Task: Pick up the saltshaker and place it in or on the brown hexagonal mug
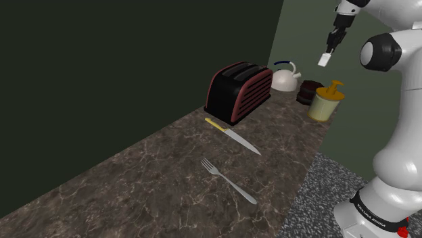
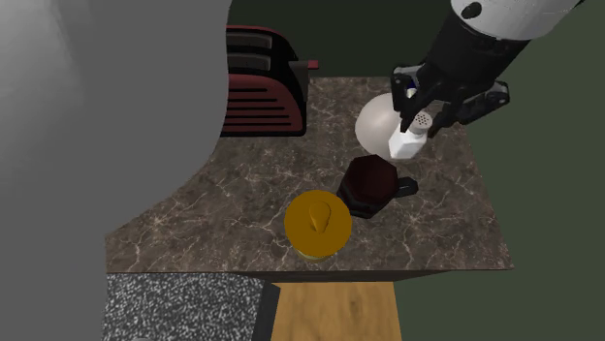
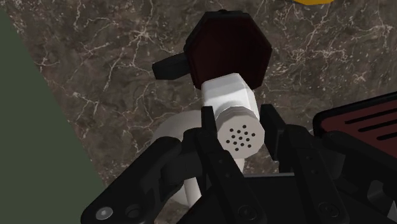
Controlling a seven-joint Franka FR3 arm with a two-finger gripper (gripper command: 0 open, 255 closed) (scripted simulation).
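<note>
Fingers (image 3: 208,135) clamped on saltshaker (image 3: 230,105), held clear above tabletop (image 3: 95,70). Long axis runs along fingers, cap toward wrist, base pointing down at mug (image 3: 229,44) mouth, slightly off-centre.

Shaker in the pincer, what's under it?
Below the shaker, clasped in the pincer, sits the mug, mouth open. The part inside that shows looks empty; the shaker covers one edge of it.
</note>
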